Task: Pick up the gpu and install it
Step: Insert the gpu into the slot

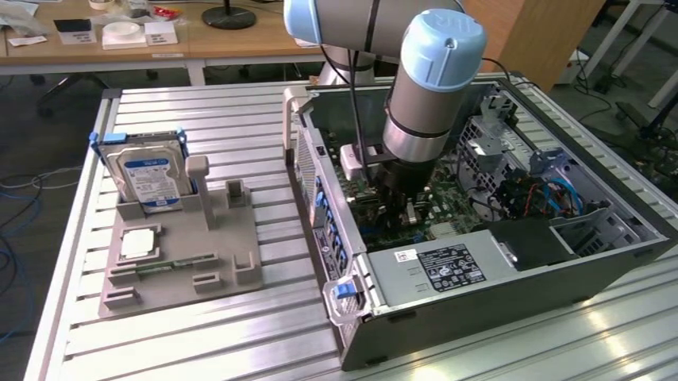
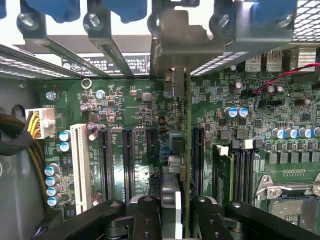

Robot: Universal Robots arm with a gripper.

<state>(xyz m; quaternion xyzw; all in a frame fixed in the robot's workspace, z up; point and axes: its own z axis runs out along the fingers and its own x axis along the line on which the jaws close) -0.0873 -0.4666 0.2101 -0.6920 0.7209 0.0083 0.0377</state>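
The gpu (image 2: 187, 150) stands on edge over the green motherboard (image 2: 130, 100), seen as a thin board running away from my fingers. Its grey metal bracket (image 2: 175, 45) sits at the case's rear slot openings. My gripper (image 2: 172, 212) is shut on the card's near end, with a black finger (image 2: 147, 215) on either side. The card lines up with a black expansion slot between two others; whether it is seated I cannot tell. In the exterior view my gripper (image 1: 408, 208) reaches down inside the open computer case (image 1: 509, 294), and the arm hides the card.
A grey holder (image 1: 202, 254) on the slatted table at the exterior view's left carries a silver hard drive (image 1: 148, 178) and a small green memory stick (image 1: 159, 271). Inside the case are a power supply (image 1: 445, 266), blue cables (image 1: 551, 194), capacitors and memory slots (image 2: 240, 170).
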